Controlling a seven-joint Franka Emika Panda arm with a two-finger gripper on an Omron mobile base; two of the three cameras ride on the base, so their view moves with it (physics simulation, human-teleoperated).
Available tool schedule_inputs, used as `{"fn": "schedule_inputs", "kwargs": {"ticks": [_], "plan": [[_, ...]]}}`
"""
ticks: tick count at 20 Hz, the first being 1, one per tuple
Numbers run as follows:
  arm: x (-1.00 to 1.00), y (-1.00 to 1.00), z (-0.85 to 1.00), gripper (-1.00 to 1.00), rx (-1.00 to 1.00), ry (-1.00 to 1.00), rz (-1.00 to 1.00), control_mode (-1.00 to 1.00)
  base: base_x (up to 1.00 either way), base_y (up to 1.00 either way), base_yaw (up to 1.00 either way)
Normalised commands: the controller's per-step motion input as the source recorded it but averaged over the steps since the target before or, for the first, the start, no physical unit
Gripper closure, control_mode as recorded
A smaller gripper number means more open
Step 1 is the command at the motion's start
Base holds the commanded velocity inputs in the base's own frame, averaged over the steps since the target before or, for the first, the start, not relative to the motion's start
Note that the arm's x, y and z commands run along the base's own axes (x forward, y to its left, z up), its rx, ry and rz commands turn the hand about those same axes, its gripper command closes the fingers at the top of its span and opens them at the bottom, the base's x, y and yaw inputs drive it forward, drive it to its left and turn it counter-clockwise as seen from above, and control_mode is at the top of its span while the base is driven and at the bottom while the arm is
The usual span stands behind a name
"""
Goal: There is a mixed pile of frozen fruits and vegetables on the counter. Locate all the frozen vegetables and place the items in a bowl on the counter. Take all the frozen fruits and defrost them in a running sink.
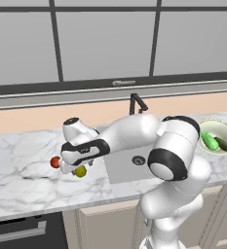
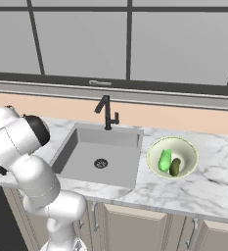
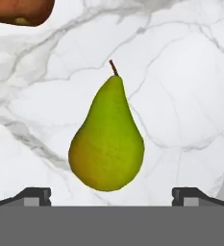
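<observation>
Pear [image 3: 107,139]: yellow-green, lying on the marble counter [image 3: 180,72], centre of the hand view, stem toward the top. My fingers [image 3: 34,196] spread wide at the bottom corners, released, nothing held. Red fruit [image 3: 22,12]: upper left corner, apart from the pear. Bowl [image 2: 188,147]: right of the sink [image 2: 98,157], holding the light-green vegetable [image 2: 164,160] and the dark cucumber [image 2: 174,167].

Yellow-green pear [image 3: 106,139] lies flat on the white marble counter [image 1: 22,160], stem pointing away, with the red fruit [image 1: 54,162] just beside it, left of the grey sink [image 2: 98,157]. Over on the right, the cream-green bowl [image 2: 190,149] holds both green vegetables [image 2: 168,162] side by side.
</observation>
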Motion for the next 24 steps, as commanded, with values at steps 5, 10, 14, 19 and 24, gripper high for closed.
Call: {"fn": "schedule_inputs", "kwargs": {"ticks": [5, 10, 14, 19, 24], "plan": [[0.35, 0.04, -0.31, -1.00, 0.00, 0.00, -0.02, -1.00, 0.00, 0.00, 0.00], [0.11, 0.26, -0.19, 1.00, 0.00, 0.02, -0.04, -1.00, 0.00, 0.00, 0.00], [-0.20, 0.00, -0.17, 1.00, 0.00, 0.12, -0.12, -1.00, 0.00, 0.00, 0.00], [-0.12, -0.41, -0.04, 1.00, 0.01, 0.08, -0.17, -1.00, 0.00, 0.00, 0.00], [-0.27, -0.84, -0.02, 1.00, 0.00, -0.04, -0.13, -1.00, 0.00, 0.00, 0.00]]}}
